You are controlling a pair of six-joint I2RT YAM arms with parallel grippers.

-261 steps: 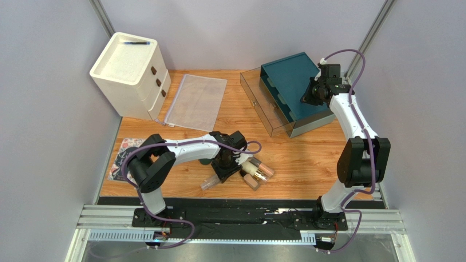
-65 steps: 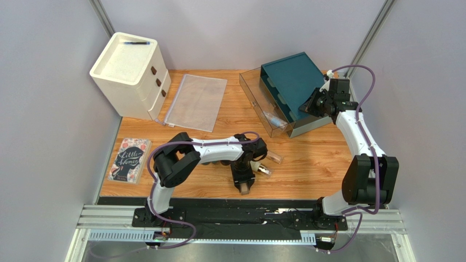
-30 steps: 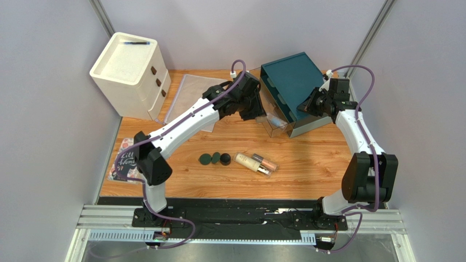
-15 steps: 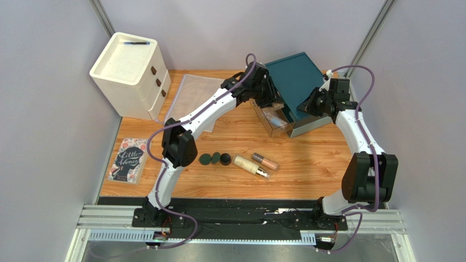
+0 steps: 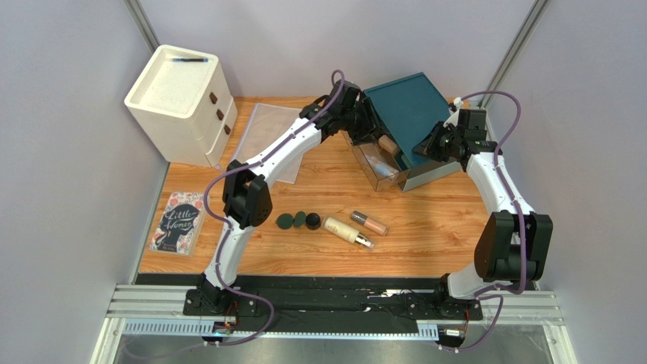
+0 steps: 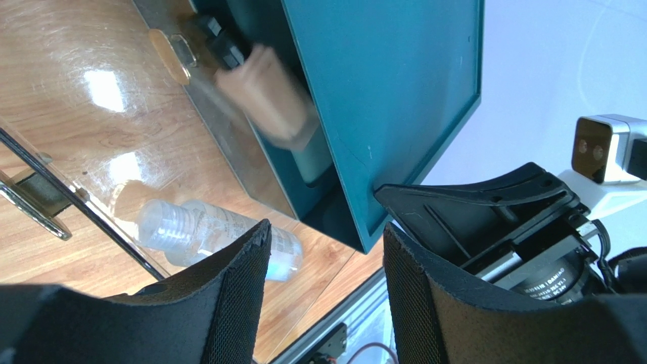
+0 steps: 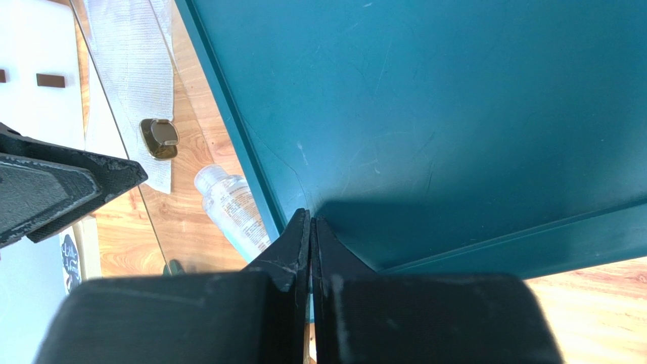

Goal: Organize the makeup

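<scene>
- Top external view: the wooden counter (image 5: 456, 227) carries a teal box-shaped organiser (image 5: 406, 102). Its clear plastic drawer (image 5: 380, 178) is pulled out directly beneath the left claw (image 5: 370, 130).
- Fingers of the left claw are spread, with nothing between them. The right claw (image 7: 311, 220) is pressed together and empty, its tip against the organiser's teal top.
- Just below and ahead of the left claw, inside the drawer, is a pinkish-beige tube with a black cap (image 6: 266, 95). It is blurred, so it is possibly moving. Nearer the claw's fingers, a clear plastic bottle (image 6: 220, 235) lies on its side in the same drawer.
- Well behind the left claw, toward the arm bases, the unsorted makeup sits on the counter. A cream bottle (image 5: 343, 229) has a pinkish clear tube (image 5: 369, 223) just beside it, and three dark round puffs (image 5: 301, 220) stand in a row next to them.
- Judgement: the cream bottle looks a likely next pick.
  - From the left claw it lies back toward the bases.
  - Its long axis slants, cap end toward the right arm's base, so the fingers would need to close across that slant.
  - Both claws stand about equally far from it. The left one is free and spread while the right is set against the organiser, so the left arm seems better placed.
</scene>
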